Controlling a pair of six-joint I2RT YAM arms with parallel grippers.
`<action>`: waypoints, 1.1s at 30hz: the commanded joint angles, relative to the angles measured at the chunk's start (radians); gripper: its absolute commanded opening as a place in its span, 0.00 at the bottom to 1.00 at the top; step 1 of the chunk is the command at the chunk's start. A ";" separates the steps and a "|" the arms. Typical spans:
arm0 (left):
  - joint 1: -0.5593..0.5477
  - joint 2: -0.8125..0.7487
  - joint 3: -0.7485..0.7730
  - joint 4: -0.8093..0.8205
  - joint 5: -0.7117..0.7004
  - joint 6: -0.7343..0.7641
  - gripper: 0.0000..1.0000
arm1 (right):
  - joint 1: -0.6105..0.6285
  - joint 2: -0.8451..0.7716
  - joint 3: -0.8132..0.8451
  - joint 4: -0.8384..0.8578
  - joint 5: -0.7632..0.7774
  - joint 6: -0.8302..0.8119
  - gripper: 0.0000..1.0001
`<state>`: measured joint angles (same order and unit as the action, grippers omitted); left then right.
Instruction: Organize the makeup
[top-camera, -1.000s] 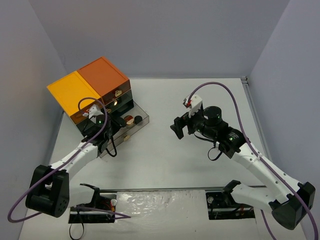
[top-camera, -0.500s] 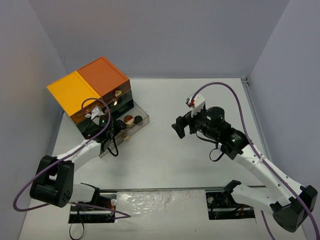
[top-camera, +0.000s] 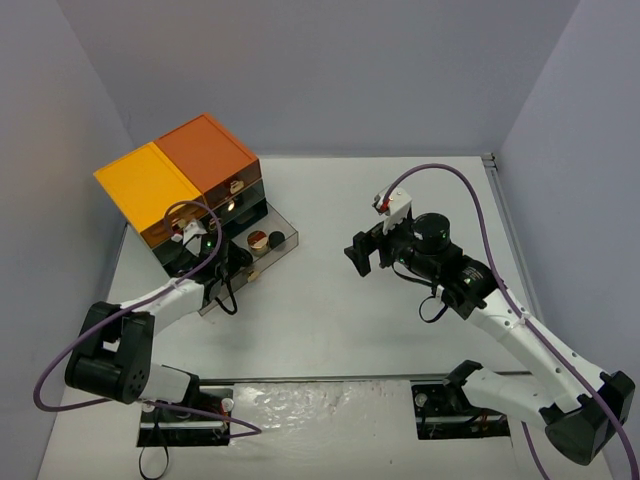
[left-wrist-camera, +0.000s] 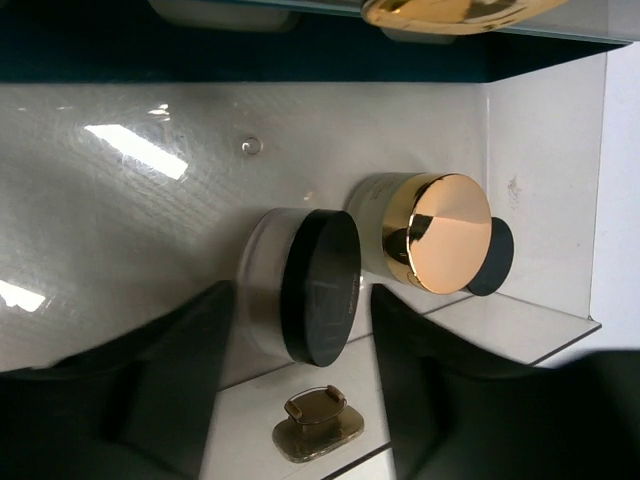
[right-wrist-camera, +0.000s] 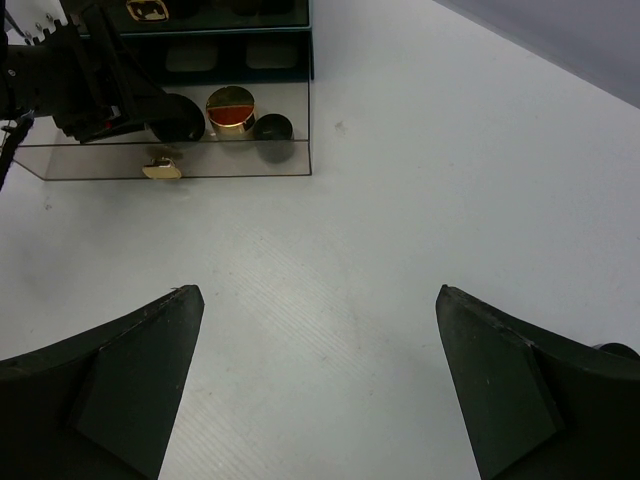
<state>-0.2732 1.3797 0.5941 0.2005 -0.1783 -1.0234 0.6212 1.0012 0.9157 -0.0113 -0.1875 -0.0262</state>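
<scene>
A white table (top-camera: 330, 310) fills the top view, boxed in by plain grey walls (top-camera: 320, 70). At about ten o'clock on it stands a drawer cabinet (top-camera: 190, 165), its top half yellow and half orange over a dark green body. Its lowest drawer (top-camera: 288, 233), of smoky clear plastic, is pulled out toward five o'clock, with a small brass-coloured handle (left-wrist-camera: 316, 424) on its front wall. The drawers above seem to carry similar handles.

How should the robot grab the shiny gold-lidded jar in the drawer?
Probably from above, pinching the round gold-lidded jar across its lid, fingers toward the dark green cabinet and the clear drawer front. The black-lidded jar and small black compact crowd its other sides.
</scene>
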 joint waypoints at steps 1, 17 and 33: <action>0.016 -0.049 0.021 -0.028 -0.036 -0.037 0.59 | -0.006 -0.006 0.019 0.058 0.014 0.005 1.00; 0.011 -0.183 0.183 -0.372 0.002 0.101 0.95 | -0.101 0.084 0.064 -0.005 0.404 0.239 1.00; -0.038 -0.202 0.468 -0.596 0.227 0.502 0.97 | -0.447 0.630 0.225 -0.055 0.386 0.485 0.97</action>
<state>-0.2994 1.2114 0.9663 -0.3179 -0.0277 -0.6488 0.2148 1.5003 1.0347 -0.0993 0.1901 0.4205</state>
